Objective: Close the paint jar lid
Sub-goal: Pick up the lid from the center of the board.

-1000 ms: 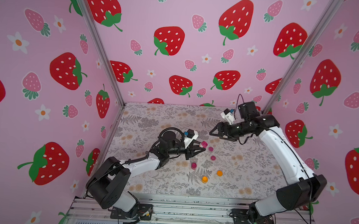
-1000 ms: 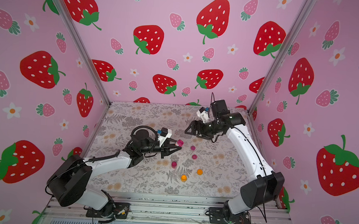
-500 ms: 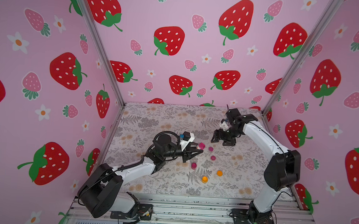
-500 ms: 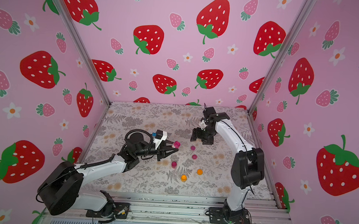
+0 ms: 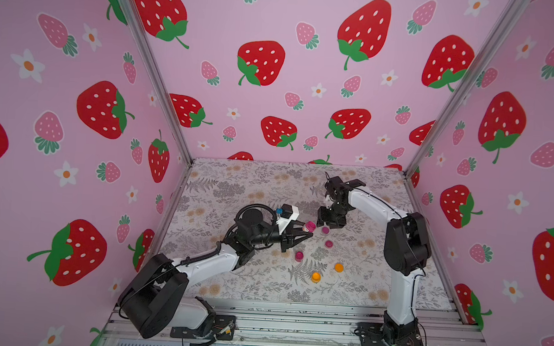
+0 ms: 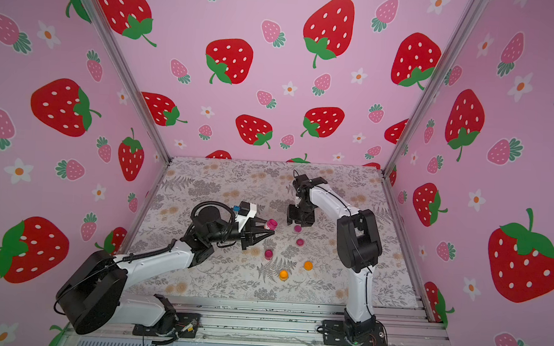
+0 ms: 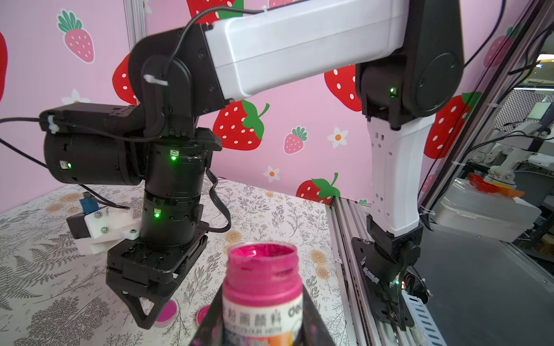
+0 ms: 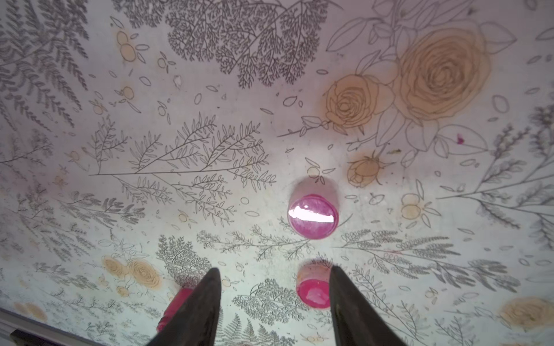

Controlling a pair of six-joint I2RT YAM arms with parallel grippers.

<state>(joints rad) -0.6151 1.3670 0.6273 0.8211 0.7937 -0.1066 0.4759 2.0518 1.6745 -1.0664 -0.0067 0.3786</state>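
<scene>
I have left gripper (image 5: 301, 233) clamped on paint jar (image 5: 308, 227), open mouth offered for capping; right gripper (image 8: 274, 269) jaws apart, descending toward lid (image 8: 313, 295) for pickup.

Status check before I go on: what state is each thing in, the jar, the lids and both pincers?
paint jar: lid off, magenta paint showing.
left pincer: shut on the paint jar.
right pincer: open, holding nothing.
magenta lids: loose on the table, on no jar, none gripped.
orange pieces: on the table, apart from both pincers; lid or jar unclear.
</scene>
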